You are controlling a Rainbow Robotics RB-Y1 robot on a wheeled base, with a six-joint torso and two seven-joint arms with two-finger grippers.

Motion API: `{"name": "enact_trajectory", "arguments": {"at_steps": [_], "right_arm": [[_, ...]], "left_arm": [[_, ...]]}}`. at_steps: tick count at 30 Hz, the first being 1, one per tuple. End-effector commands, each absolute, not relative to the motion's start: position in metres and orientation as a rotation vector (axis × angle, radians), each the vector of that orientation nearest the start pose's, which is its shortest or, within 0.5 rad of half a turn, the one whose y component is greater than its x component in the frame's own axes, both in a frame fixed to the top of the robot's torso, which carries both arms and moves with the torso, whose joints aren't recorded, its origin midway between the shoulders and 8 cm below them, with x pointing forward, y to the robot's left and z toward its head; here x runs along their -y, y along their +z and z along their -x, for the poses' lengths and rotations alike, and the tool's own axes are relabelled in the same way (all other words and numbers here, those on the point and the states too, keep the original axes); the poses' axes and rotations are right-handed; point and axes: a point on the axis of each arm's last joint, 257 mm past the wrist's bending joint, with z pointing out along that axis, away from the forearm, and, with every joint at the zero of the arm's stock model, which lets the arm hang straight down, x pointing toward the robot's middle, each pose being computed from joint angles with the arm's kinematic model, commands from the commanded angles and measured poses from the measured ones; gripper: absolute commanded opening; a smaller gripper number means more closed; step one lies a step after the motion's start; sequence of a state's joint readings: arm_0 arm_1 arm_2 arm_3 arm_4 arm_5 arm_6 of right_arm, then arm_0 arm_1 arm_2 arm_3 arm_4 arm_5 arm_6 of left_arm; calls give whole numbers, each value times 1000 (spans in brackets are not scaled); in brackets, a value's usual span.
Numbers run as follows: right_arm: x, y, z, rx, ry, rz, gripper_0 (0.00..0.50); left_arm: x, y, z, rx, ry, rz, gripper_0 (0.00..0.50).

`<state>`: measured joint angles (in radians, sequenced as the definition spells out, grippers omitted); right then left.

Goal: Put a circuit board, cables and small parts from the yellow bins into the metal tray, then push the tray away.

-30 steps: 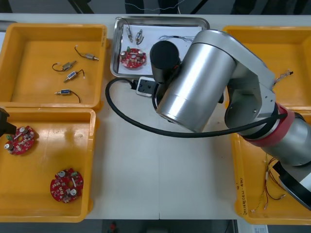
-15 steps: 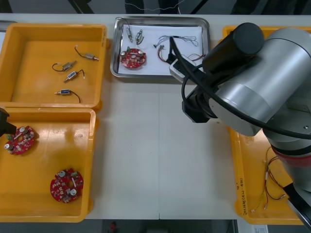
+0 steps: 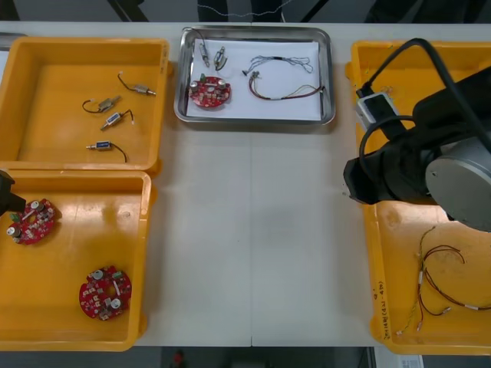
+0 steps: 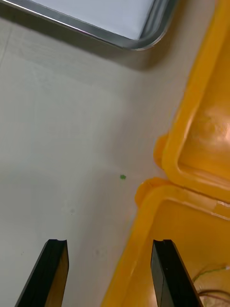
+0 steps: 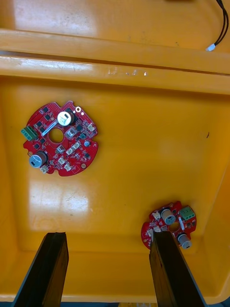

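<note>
Both grippers gape empty: right gripper (image 4: pixel 108 242) beside the right yellow plastic bins (image 4: pixel 191 158), left gripper (image 5: pixel 108 235) parked over round red circuit boards (image 5: pixel 60 139). Shiny rectangular metal tray (image 3: pixel 253 121) at the far middle looks loaded, so push its near rim dead centre or it'll spin.

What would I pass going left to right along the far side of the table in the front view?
Far left yellow bin holding small metal parts → metal tray, with a red circuit board and then cables inside it → far right yellow bin.
</note>
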<state>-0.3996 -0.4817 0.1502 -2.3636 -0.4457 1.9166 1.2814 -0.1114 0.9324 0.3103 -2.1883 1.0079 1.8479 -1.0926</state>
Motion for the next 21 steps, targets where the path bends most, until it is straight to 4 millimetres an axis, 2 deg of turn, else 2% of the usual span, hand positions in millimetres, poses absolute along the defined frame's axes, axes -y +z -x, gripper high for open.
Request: {"name": "enact_trajectory", "arguments": {"at_steps": [1, 7, 13, 21], "right_arm": [[236, -136, -406, -2433, -22, 250, 500], [284, -133, -392, -2461, 4, 114, 500], [323, -138, -376, -2494, -2, 18, 500], [355, -145, -370, -2534, 24, -107, 500]], "left_arm": [[-389, -148, -362, -2701, 64, -1, 500], [-389, -148, -362, -2701, 64, -1, 500], [-389, -148, -362, -2701, 64, -1, 500], [-389, -148, -362, -2701, 64, -1, 500]]}}
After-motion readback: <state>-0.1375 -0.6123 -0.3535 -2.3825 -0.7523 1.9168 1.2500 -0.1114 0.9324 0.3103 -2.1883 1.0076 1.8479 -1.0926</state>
